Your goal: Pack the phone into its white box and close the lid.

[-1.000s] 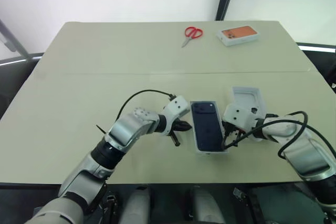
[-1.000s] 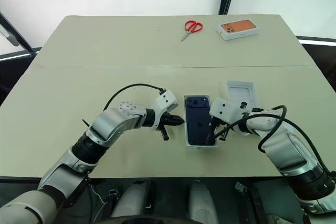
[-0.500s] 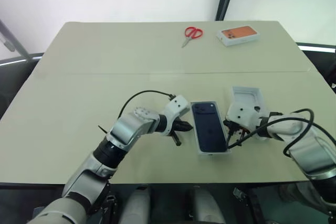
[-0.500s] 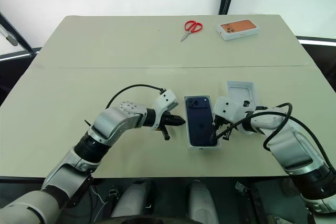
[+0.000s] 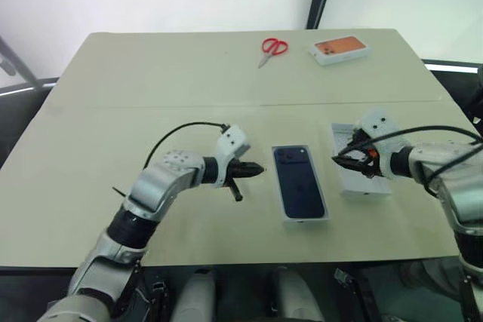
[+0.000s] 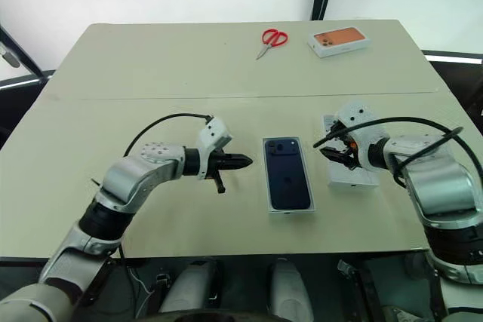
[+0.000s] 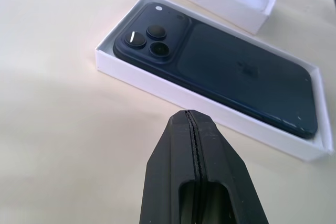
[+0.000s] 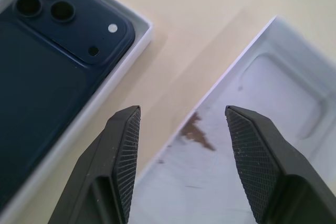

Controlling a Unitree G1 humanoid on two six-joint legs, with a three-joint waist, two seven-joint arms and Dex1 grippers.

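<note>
The phone (image 5: 300, 182) is seated camera-side up in the box (image 5: 326, 217) near the table's (image 5: 151, 73) front edge. The left gripper (image 5: 253, 170) is pinched together, empty; the right gripper (image 8: 181, 124) is spread over the lid (image 5: 362, 185).

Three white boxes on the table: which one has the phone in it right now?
The white box between the grippers: the phone lies in it, camera side up. The lid beside it is empty, and the orange-picture box sits closed.

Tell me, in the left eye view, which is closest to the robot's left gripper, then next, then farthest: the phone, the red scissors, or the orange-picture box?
From the left gripper:
1. The phone, just beside it in the white box.
2. The red scissors, at the table's far side.
3. The orange-picture box, far side, farther right.
</note>
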